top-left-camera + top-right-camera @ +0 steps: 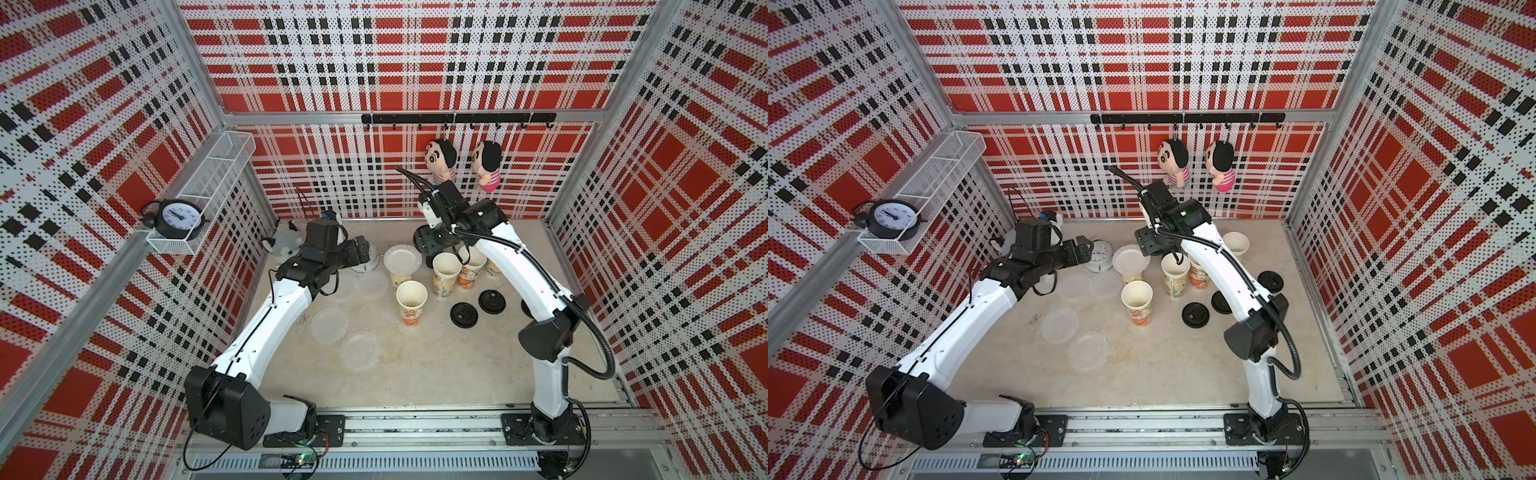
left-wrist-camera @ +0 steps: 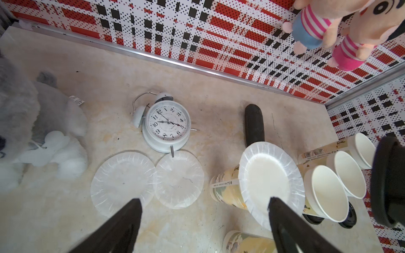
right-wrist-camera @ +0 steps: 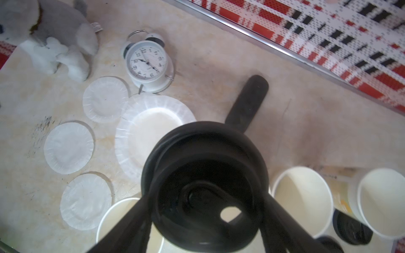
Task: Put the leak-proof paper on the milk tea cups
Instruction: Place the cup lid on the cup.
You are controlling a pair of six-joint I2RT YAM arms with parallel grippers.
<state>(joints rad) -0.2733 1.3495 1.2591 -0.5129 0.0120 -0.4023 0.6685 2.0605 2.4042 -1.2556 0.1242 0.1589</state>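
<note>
The left fingers [image 2: 122, 223] stand wide apart with nothing between them, hovering well above the bench [image 1: 415, 374] near a white alarm clock [image 2: 167, 124] and just beside the covered cup [image 2: 225, 190]. This is the one milk tea cup that wears a sheet of leak-proof paper [image 1: 401, 258], which lies flat across the mouth with its frilled edge overhanging all round. The right fingers [image 3: 127, 223] grip a black lid [image 3: 203, 153] by its rim, holding it off the bench just beside the covered cup. A long black object lies behind that cup. Four open cups stand uncovered: one [image 1: 411, 301] nearer the robot than the covered cup, and three to its right, of which the farthest [image 1: 1235, 243] is partly hidden behind the right arm in both top views. Four loose sheets lie flat on the bench. Two [image 2: 122, 179] sit side by side with their edges meeting in front of the white clock, and two [image 1: 329, 325] lie closer to the robot, near each other but apart. Four spare lids [image 1: 1196, 314] rest on the bench to the right of the cups. A grey plush toy [image 2: 32, 122] sits in the far left corner, a black alarm clock [image 1: 178, 216] stands on a wire shelf [image 1: 216, 174] on the left wall, and two dolls [image 1: 440, 160] hang from a hook rail [image 1: 457, 119] on the back wall.
</note>
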